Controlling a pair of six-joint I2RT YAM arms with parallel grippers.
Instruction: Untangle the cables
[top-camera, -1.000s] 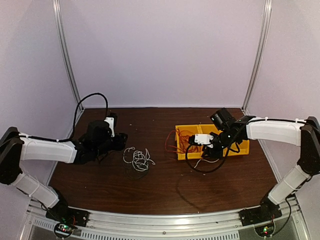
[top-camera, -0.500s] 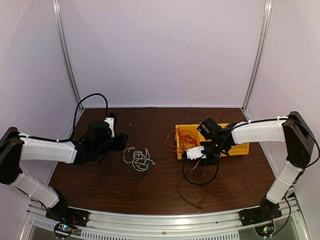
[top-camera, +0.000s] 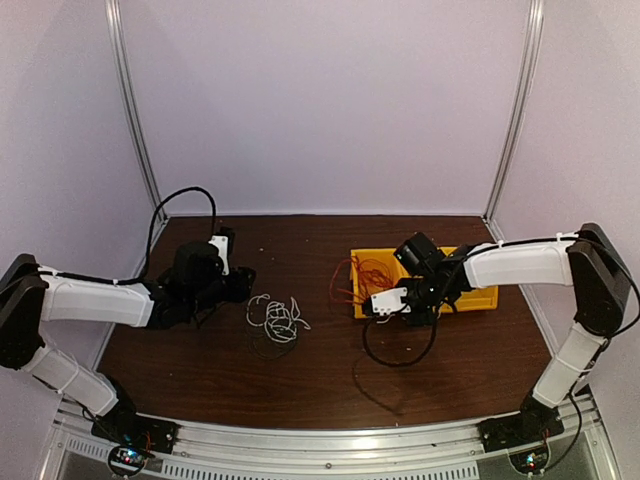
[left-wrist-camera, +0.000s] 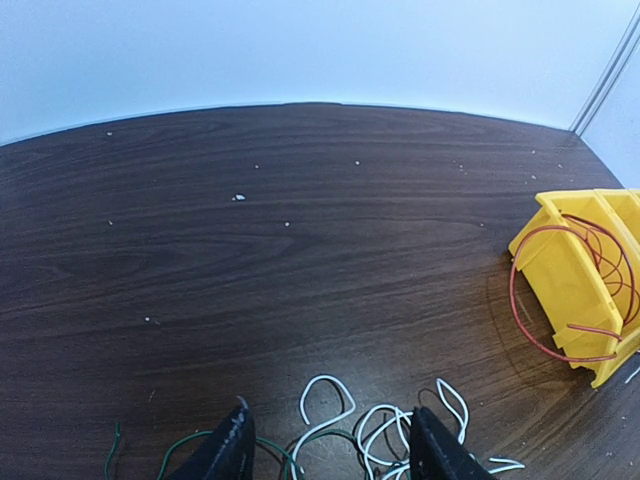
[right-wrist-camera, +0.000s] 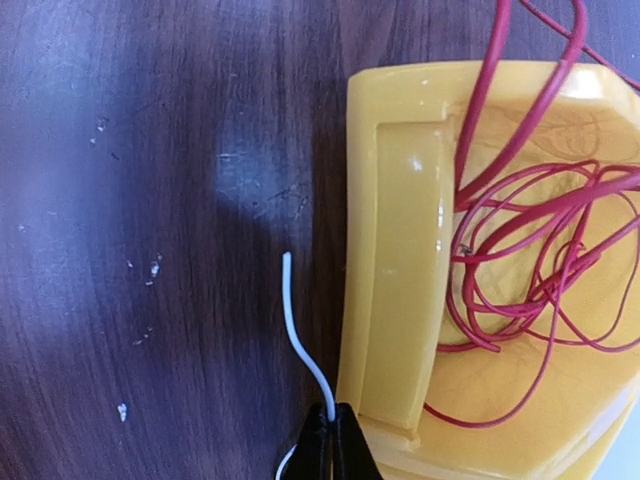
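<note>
1. Table (top-camera: 320, 385): dark wood-grain top with both arms reaching over it.
2. Left arm (top-camera: 95, 300): stretched low across the left side of the table, with its wrist near the back-left.
3. Right arm (top-camera: 520, 265): reaches in from the right, with its wrist over the near-left corner of the yellow bin (top-camera: 482, 296).
4. Bin: sits right of centre on the table, well apart from the clump on the left.
5. Red cable (right-wrist-camera: 520, 230): loose coils inside the bin. Several loops spill over its left wall, and in the left wrist view one big loop hangs outside down to the table.
6. White cable loops (top-camera: 278, 318): tangled clump on the bare table left of centre, between the two grippers and nearer the left one.
7. Dark cable (left-wrist-camera: 180, 445): thin strand threaded through the white loops. It reads greenish-black in the left wrist view, so I can't tell the exact colour.
8. Left gripper (left-wrist-camera: 330, 445): fingers stand partly apart with nothing between them. It sits just beside the clump, not touching it.
9. Right gripper (right-wrist-camera: 332, 445): tips pinched together on a white strand (right-wrist-camera: 300, 340), right at the bin's outer wall.
10. White strand: the free end curves up from the pinch over the table, just beside the bin. Its lower part is hidden behind the fingers.
</note>
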